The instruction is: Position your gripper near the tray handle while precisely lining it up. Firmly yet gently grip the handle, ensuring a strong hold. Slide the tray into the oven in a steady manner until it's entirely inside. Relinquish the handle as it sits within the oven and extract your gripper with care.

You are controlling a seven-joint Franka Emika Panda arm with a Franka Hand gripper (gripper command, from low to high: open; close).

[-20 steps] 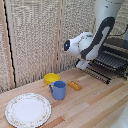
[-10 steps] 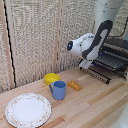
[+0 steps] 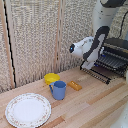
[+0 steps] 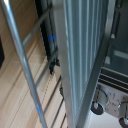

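The oven (image 3: 120,44) stands at the exterior view's right. Out of its front sticks the tray (image 3: 107,62), a dark wire rack. The tray handle (image 3: 95,75) is the thin bar along the rack's near edge. My gripper (image 3: 86,65) hangs from the white and black arm, close over the handle's end on the exterior view's left. How its fingers stand is too small to read there. The blurred wrist view shows the tray bars (image 4: 82,55) close up, a thin metal bar (image 4: 22,65) and two small blue marks, but no clear fingers.
On the wooden table stand a blue mug (image 3: 59,90), a yellow bowl (image 3: 51,78), a small orange object (image 3: 75,85) and a round white patterned plate (image 3: 27,110). A slatted wall rises behind. Oven knobs (image 4: 97,106) show in the wrist view.
The arm's wrist has shifted slightly toward the exterior view's right and a little down, closer to the rack. The rack and the table items look unmoved.
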